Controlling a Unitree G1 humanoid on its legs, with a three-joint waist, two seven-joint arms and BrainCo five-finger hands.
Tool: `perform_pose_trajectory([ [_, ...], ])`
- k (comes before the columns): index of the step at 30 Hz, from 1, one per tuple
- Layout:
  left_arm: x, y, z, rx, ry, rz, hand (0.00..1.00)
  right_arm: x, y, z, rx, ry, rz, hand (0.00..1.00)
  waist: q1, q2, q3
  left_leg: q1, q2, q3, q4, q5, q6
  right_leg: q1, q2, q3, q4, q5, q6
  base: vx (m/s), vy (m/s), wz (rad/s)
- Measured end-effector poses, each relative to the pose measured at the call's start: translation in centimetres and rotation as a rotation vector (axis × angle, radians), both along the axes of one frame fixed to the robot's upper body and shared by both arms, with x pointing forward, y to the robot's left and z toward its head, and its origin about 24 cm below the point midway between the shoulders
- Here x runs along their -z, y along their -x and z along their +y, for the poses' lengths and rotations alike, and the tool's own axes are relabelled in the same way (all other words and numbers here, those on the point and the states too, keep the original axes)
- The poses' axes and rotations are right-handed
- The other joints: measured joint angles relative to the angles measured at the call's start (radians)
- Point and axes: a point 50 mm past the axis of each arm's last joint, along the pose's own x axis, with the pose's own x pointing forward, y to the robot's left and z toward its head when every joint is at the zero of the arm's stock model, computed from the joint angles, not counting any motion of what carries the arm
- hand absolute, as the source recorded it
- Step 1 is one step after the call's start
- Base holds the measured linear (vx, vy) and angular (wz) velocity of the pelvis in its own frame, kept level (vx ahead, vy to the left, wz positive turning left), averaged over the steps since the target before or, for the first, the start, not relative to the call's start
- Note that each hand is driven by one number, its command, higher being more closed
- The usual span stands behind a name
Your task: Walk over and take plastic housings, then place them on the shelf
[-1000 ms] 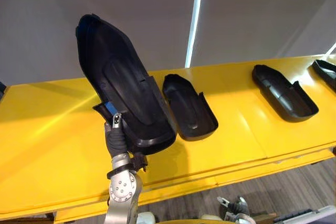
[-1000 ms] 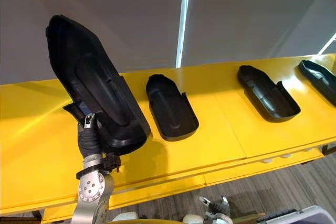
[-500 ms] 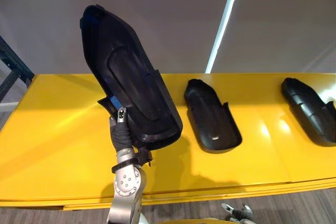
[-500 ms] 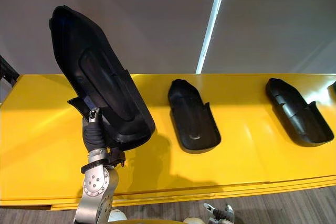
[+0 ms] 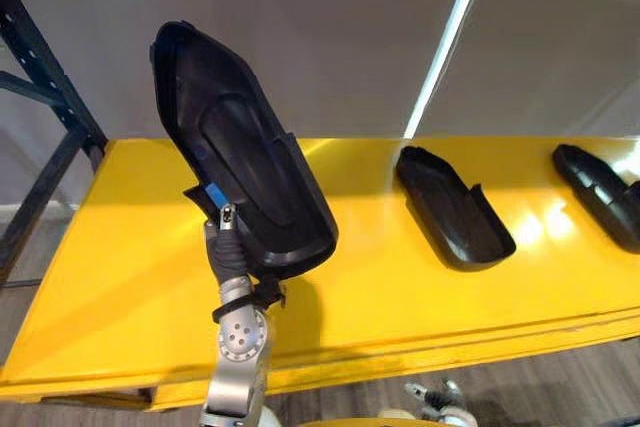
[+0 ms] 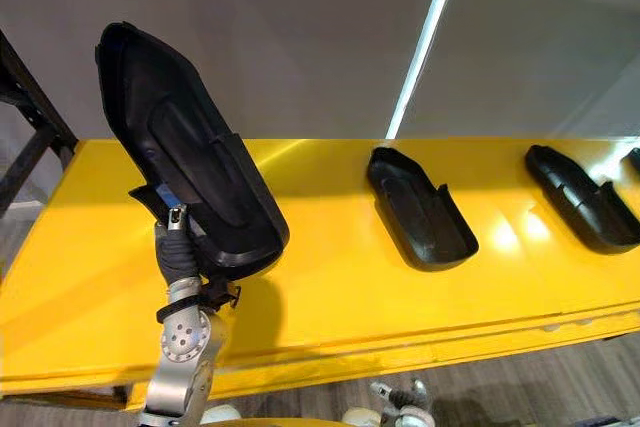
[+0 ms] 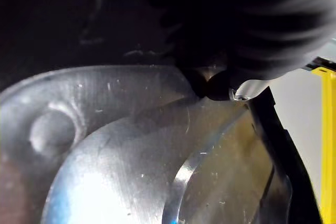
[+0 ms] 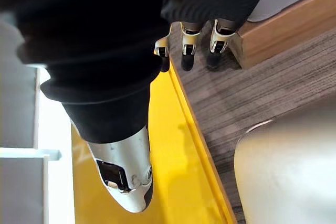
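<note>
The left hand holds a large black housing upright above the left part of a yellow table. Its thumb is pressed on the housing's lower near face, pinching it; the other fingers are hidden behind. A second housing lies flat towards the back edge, and a third housing towards the right end. The right hand hangs beside the table's edge, fingers relaxed, holding nothing.

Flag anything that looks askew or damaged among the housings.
Nothing looks damaged or spilled. The held housing stands steeply tilted above the yellow table, pinched at its lower end by the left hand, as expected mid-carry. A second housing and a third housing lie flat on the table, similarly angled.
</note>
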Motion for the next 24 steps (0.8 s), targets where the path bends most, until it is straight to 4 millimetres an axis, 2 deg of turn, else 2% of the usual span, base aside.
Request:
perform_pose_trajectory([
  [2, 0.1, 0.1, -0.2, 0.015, -0.017, 0.006, 1.0, 0.0, 0.1, -0.5, 0.006, 0.011, 0.003, 0.0, 0.004, 0.011, -0.005, 0.014, 0.0, -0.002, -0.034, 0.03, 0.006, 0.001, 0.001, -0.011, -0.002, 0.002, 0.0, -0.1, -0.105, 0.26],
  [3, 0.1, 0.1, -0.3, 0.027, -0.031, 0.002, 1.0, 0.0, 0.1, -0.4, 0.005, 0.009, 0.003, 0.0, 0.004, 0.014, -0.005, 0.017, 0.001, -0.001, -0.055, 0.056, 0.007, 0.007, 0.004, -0.025, -0.013, 0.012, -0.014, -0.05, -0.072, 0.21],
  [6, 0.0, 0.1, -0.3, 0.038, -0.048, 0.002, 1.0, 0.0, 0.4, -0.1, 0.009, 0.003, 0.002, 0.0, 0.012, 0.015, -0.013, 0.027, 0.011, 0.005, -0.068, 0.069, 0.0, 0.032, 0.017, -0.031, -0.058, 0.041, -0.016, 0.03, -0.027, 0.06],
  [10, 0.4, 0.2, -0.1, 0.042, -0.062, 0.026, 1.0, 0.1, 1.0, 0.4, 0.017, -0.012, 0.012, 0.0, 0.031, -0.017, -0.028, 0.037, 0.013, 0.04, -0.081, 0.075, 0.001, 0.066, 0.02, -0.018, -0.14, 0.095, -0.006, 0.05, 0.051, -0.08],
  [13, 1.0, 0.3, 0.2, 0.045, -0.073, 0.063, 1.0, 0.1, 1.0, 0.5, 0.014, -0.017, 0.013, 0.0, 0.034, -0.026, -0.032, 0.052, 0.007, 0.06, -0.083, 0.076, 0.001, 0.099, 0.017, 0.0, -0.192, 0.131, -0.006, 0.01, 0.08, -0.04],
  [16, 1.5, 0.2, 0.7, 0.036, -0.095, 0.099, 1.0, 0.2, 1.2, 0.6, 0.012, -0.02, 0.02, 0.0, 0.033, -0.028, -0.037, 0.051, 0.002, 0.06, -0.093, 0.081, 0.008, 0.111, 0.014, 0.003, -0.22, 0.138, -0.002, -0.06, 0.035, 0.04],
  [22, 2.9, 0.2, 1.3, 0.041, -0.172, 0.186, 1.0, 0.3, 1.9, 0.3, 0.005, -0.028, 0.04, 0.0, 0.034, -0.002, -0.067, 0.083, 0.001, 0.082, -0.172, 0.111, 0.005, 0.124, 0.022, 0.018, -0.258, 0.155, -0.007, -0.09, -0.011, -0.05],
  [24, 3.0, 0.0, 2.1, 0.023, -0.214, 0.201, 1.0, 0.4, 2.1, 0.2, 0.003, -0.031, 0.043, 0.0, 0.031, 0.004, -0.083, 0.093, 0.001, 0.092, -0.188, 0.117, 0.003, 0.124, 0.024, 0.029, -0.268, 0.162, -0.005, -0.02, -0.008, -0.14],
])
